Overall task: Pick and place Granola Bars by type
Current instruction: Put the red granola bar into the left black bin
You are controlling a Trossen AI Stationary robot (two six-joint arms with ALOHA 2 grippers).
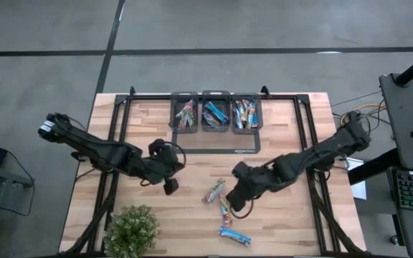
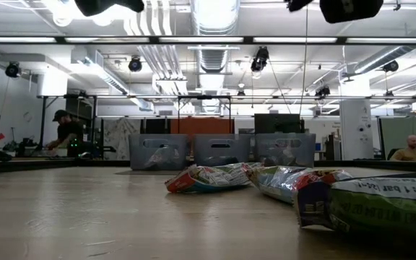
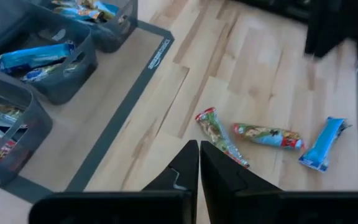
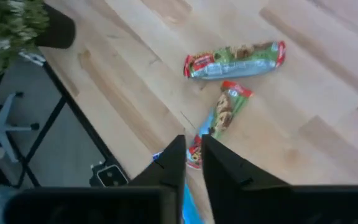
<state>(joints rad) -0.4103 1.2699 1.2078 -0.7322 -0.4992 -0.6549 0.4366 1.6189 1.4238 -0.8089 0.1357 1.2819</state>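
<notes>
High view, bins: I see three dark bins in a row at the table's far edge. The left bin (image 1: 186,113) holds multicoloured bars, the middle bin (image 1: 215,112) blue ones, the right bin (image 1: 245,113) a mixed-looking stack I can't sort by colour from up here.
Left gripper (image 1: 171,185): my left claw hangs over bare wood left of centre, fingers pressed together, nothing in them.
Loose Granola Bars: three remain on the near half of the table. One multicoloured bar (image 1: 214,191) lies just right of centre, a second multicoloured bar (image 1: 224,209) sits near it toward me, and a blue bar (image 1: 234,236) lies close to the near edge.
Right gripper (image 1: 234,203): I have it over the second bar, fingers a narrow slit apart, not clamping anything.
Open room: there's wide clear wood between the bins and the loose bars; the plant (image 1: 131,229) crowds the near left corner.
Hard to read: in the right wrist view the blue bar is mostly hidden behind my fingers.
</notes>
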